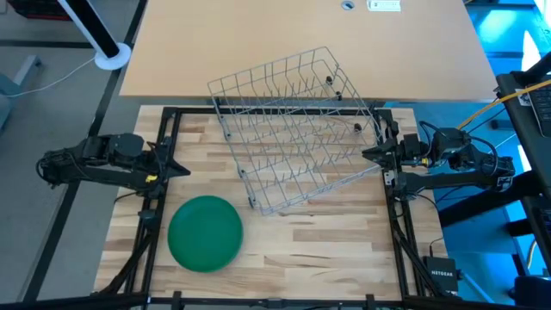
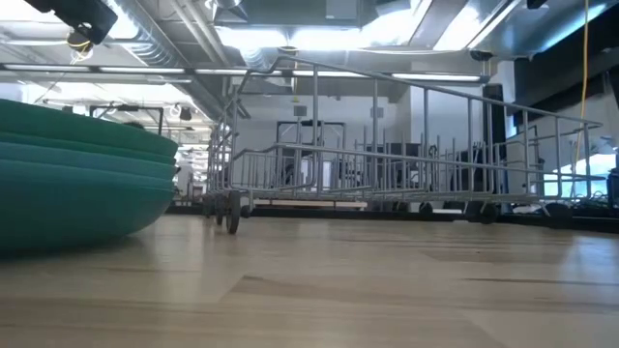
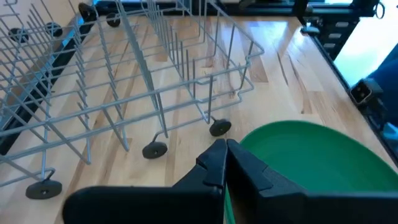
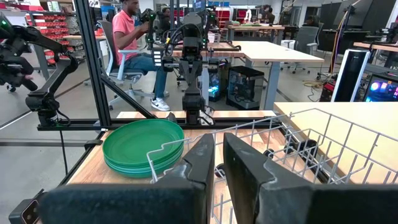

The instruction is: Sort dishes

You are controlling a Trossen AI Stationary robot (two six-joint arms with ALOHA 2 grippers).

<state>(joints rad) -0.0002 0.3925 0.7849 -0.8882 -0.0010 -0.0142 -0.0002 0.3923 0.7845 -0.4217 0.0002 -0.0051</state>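
the left gripper is showing its two dark fingers pressed together at the tips, holding nothing, and it is hanging at the left edge of the light wooden table, well above the far rim of the stack of round green plastic plates. the right gripper is sitting at the table's right edge with its fingers nearly together, only a thin slit between them, gripping nothing, its tips just beside the right end of the grey wire dish rack.

the rack is standing tilted across the far middle of the table on small dark wheels, part of it reaching over the tan desk behind, and no plate is sitting among its prongs. the plates are lying flat in one stack on the near left part of the table, apart from the rack; the low view is showing at least three rims, with the stack cut off at that view's left edge, so the full count is hard to tell.

bare wood is lying open in front of the rack and to the right of the stack. beyond the table a seated person in a pink shirt is showing in the right wrist view.
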